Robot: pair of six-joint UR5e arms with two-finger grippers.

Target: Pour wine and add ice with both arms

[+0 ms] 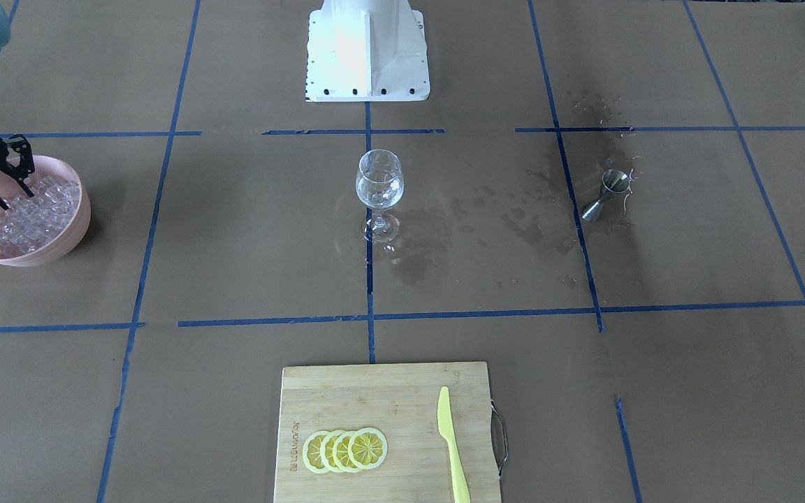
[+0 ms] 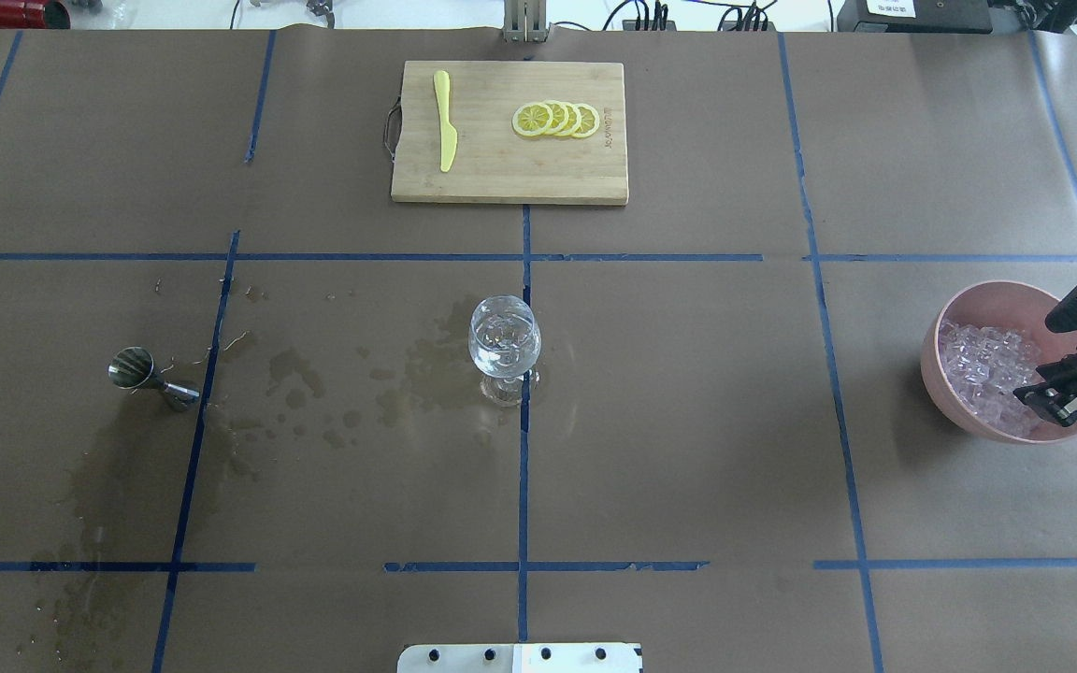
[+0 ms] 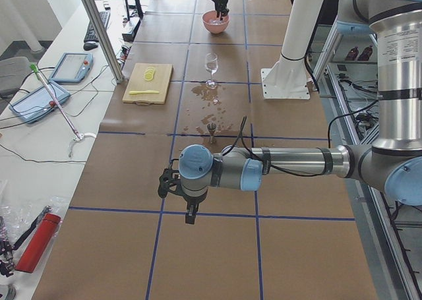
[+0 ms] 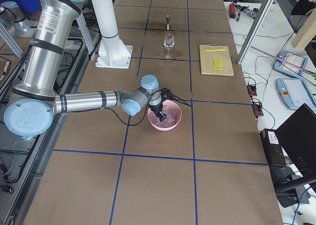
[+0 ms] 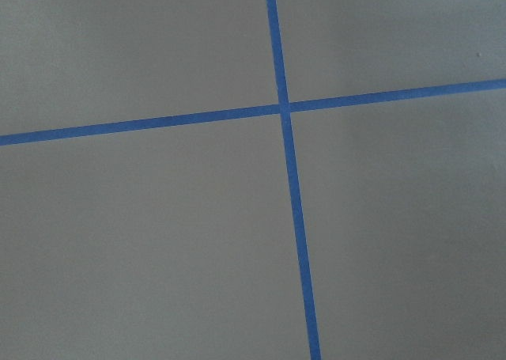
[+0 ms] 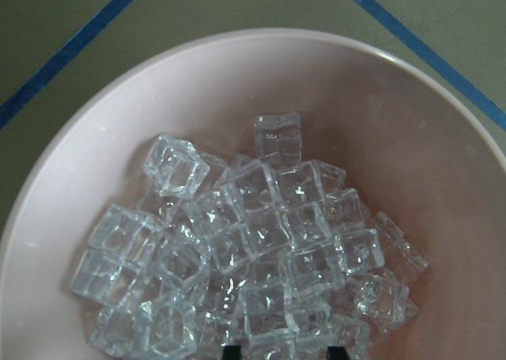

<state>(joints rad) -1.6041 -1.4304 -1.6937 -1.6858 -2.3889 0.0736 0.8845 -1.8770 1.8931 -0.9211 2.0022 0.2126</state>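
Tabletop (image 1: 235,244): right end effector (image 1: 17,199) within bowl (image 1: 70,170)'s rim.

Light is bright, even and diffuse over the table (image 2: 688,421). The white pedestal base (image 1: 367,49) is overexposed, its detail washed out. The bowl (image 1: 70,241) throws a soft, faint shadow. The ice (image 6: 261,241) is sharp, with small glints. The left wrist view is slightly soft.

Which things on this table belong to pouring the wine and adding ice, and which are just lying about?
For the job: ice, pink bowl, wine glass, jigger, right gripper open over the ice.
Lying about: cutting board, lemon slices, yellow knife.
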